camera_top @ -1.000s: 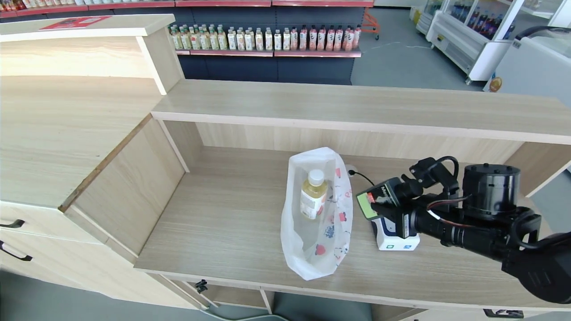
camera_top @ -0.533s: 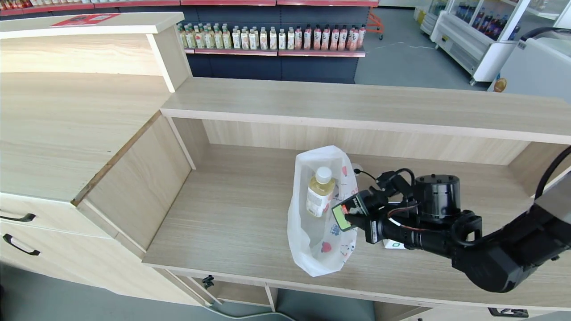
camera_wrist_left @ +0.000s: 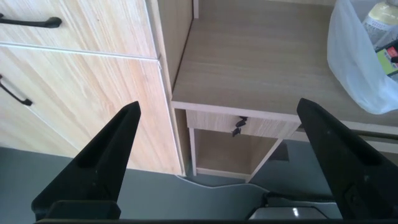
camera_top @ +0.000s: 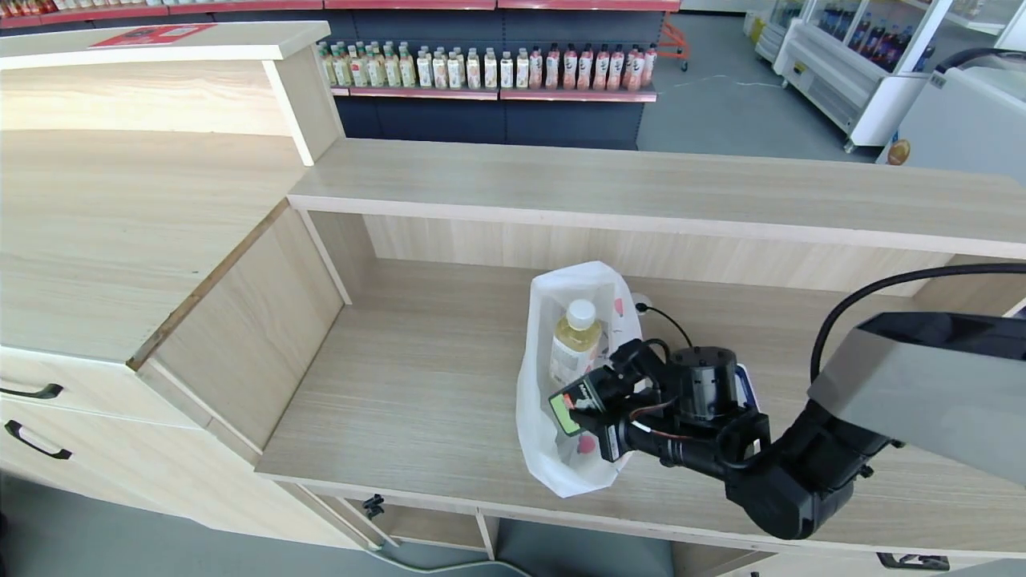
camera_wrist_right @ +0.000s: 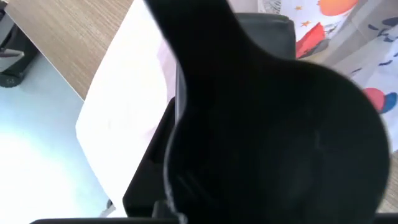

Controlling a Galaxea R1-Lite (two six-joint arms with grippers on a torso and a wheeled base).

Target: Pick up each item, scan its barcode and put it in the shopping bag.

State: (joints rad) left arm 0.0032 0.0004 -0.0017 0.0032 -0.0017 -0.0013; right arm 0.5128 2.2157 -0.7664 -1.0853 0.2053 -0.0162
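A white shopping bag (camera_top: 561,449) with coloured prints lies open on the lower counter (camera_top: 417,401). In it stands a bottle (camera_top: 572,343) of yellow drink with a white cap. My right gripper (camera_top: 583,407) is shut on a small dark box with a green face (camera_top: 565,409), held at the bag's mouth just below the bottle. The right wrist view has the dark box (camera_wrist_right: 267,124) close up against the bag (camera_wrist_right: 124,106). My left gripper (camera_wrist_left: 217,106) hangs open in front of the counter, higher than its top, with the bag (camera_wrist_left: 357,59) off to the right.
The white and blue scanner (camera_top: 747,383) stands right of the bag, mostly hidden behind my right wrist, its cable (camera_top: 664,317) running to the back. A raised shelf (camera_top: 641,188) overhangs the rear. Drawers (camera_wrist_left: 74,81) sit to the left, below the higher counter.
My right arm has carried the green-faced box leftward from above the scanner to the bag's mouth. The bag and the bottle have stayed put.
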